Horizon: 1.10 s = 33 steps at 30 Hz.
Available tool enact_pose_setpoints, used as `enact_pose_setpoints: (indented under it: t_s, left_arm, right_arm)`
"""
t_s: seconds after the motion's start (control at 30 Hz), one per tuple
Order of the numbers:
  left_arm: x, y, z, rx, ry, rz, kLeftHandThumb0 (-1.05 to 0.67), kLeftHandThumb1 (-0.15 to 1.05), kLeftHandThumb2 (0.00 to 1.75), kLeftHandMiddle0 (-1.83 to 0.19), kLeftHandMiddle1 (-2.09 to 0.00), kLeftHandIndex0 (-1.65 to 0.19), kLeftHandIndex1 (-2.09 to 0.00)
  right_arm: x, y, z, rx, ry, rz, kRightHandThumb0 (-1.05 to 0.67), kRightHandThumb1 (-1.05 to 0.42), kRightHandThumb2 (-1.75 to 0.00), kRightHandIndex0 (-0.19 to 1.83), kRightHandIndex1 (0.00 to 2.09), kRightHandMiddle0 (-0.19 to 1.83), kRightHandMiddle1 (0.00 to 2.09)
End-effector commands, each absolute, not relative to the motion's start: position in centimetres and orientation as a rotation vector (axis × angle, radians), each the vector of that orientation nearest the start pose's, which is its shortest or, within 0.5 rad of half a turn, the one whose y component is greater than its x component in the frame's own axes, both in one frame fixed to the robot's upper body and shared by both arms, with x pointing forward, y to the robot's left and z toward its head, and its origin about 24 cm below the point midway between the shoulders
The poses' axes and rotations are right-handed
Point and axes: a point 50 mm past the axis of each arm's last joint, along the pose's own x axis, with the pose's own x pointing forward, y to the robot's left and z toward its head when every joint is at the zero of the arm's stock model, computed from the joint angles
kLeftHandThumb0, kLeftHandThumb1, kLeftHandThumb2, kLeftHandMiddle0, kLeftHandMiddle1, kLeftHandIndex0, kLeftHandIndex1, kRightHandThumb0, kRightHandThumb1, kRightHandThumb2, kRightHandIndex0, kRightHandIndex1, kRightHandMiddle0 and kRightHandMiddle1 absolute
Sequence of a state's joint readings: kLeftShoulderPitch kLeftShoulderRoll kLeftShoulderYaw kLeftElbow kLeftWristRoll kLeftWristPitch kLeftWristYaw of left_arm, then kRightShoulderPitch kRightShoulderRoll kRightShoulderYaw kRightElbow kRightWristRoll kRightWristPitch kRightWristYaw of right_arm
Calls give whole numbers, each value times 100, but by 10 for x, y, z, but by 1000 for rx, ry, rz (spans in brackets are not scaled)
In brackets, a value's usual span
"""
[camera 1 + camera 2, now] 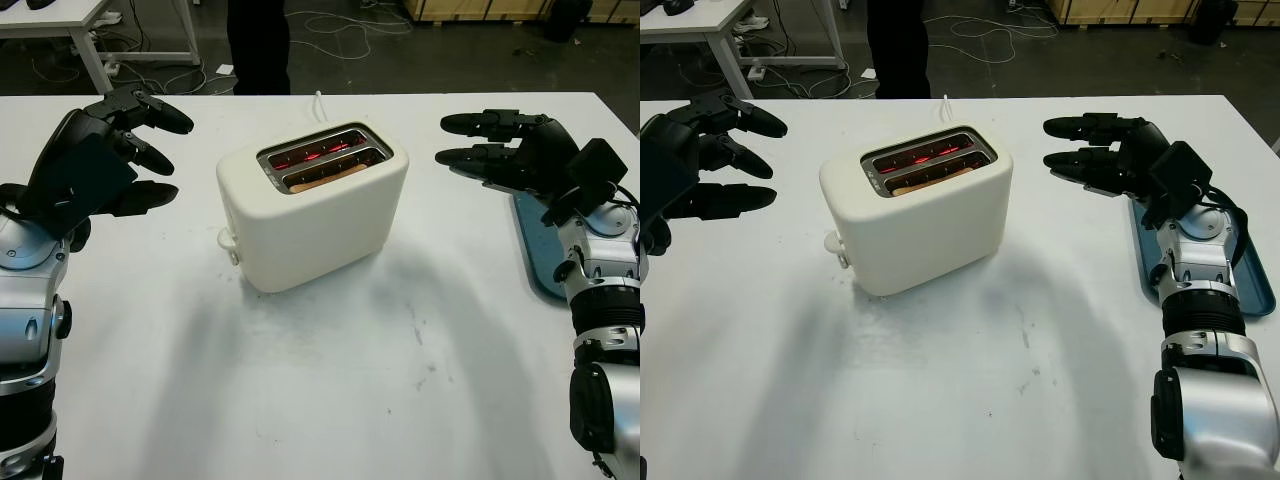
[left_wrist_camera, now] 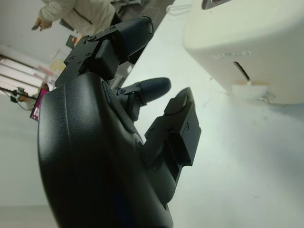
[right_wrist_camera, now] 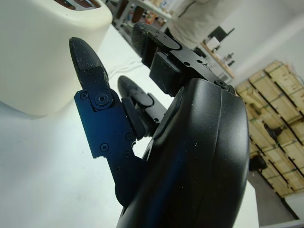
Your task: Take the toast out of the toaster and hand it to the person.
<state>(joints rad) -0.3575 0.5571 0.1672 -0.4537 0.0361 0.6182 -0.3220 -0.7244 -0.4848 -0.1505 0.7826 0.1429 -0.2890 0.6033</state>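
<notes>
Black and holding nothing, the left hand [image 1: 120, 150] hangs open over the table's [image 1: 330, 380] left edge while the right hand [image 1: 500, 150] hangs open near its right edge, above a blue tray [image 1: 540, 250]. Between them, mid-table and touched by neither, stands the cream toaster [image 1: 310, 205], toast [image 1: 325, 175] sunk in its glowing slots. Beyond the far edge stands a person [image 1: 258, 45].
</notes>
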Motion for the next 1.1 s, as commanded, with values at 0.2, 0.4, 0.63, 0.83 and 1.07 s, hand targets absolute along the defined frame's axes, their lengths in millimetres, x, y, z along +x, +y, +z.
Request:
enact_pose_setpoints:
  t_s: [0.2,0.4,0.63,0.83,1.07]
  left_arm:
    - [275,221,216,560,-172,-89,48,92,23,-34,-145,-29,-116]
    - [276,221,216,562,-170,-87,49,92,23,-35,-146,-29,-116]
    - [276,220,217,565,-168,-89,47,92,24,-36,-146,-29,-116]
    - [277,220,217,566,-174,-90,49,92,23,-36,-147,-30,-116]
    - [277,221,217,568,-177,-88,48,92,22,-37,-148,-30,-117]
  right_arm:
    - [364,-245,153,-304,-245,369,-50,-76,0,99,0,87,0]
    - [364,-245,154,-303,-240,369,-49,-75,0,99,0,87,0]
    - [364,-245,155,-313,-237,370,-50,-76,0,99,0,87,0]
    - [364,-246,155,-310,-237,368,-51,-75,0,99,0,87,0]
    - [365,-244,155,-303,-239,370,-49,-75,0,98,0,87,0]
